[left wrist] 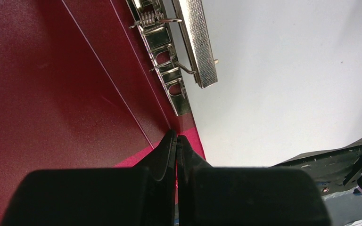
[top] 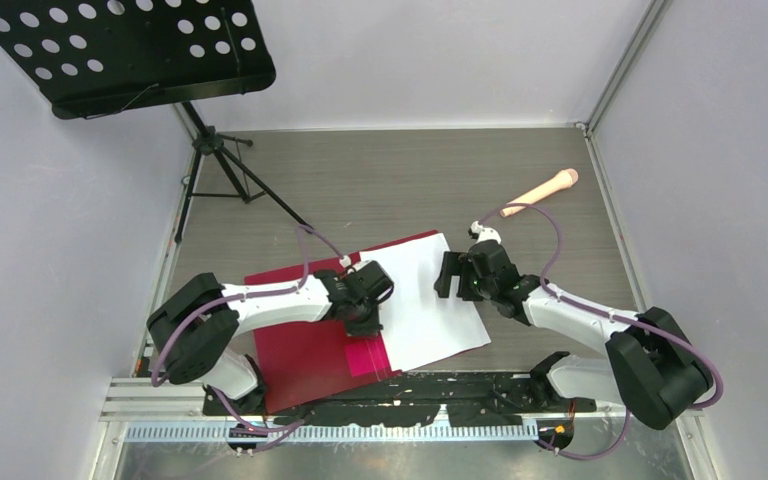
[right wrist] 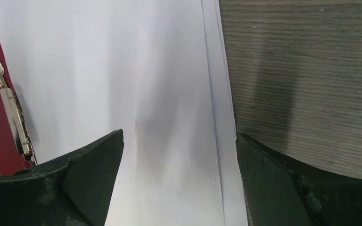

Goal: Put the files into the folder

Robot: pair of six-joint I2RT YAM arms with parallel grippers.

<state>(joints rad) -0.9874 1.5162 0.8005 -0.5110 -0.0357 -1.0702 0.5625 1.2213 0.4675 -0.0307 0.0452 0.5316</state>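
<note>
The folder lies open on the table, dark red inside, with a pink patch near its spine. The white files lie on its right half, beside the metal spine clip. My left gripper is shut with nothing between its tips. In the left wrist view the left gripper rests at the pink patch, just below the clip, with folder to its left and files to its right. My right gripper is open, straddling the right edge of the files.
A black perforated music stand on a tripod stands at the back left. A pale pink microphone-shaped object lies on the wooden table at the back right. Grey walls close in both sides. A black rail runs along the front.
</note>
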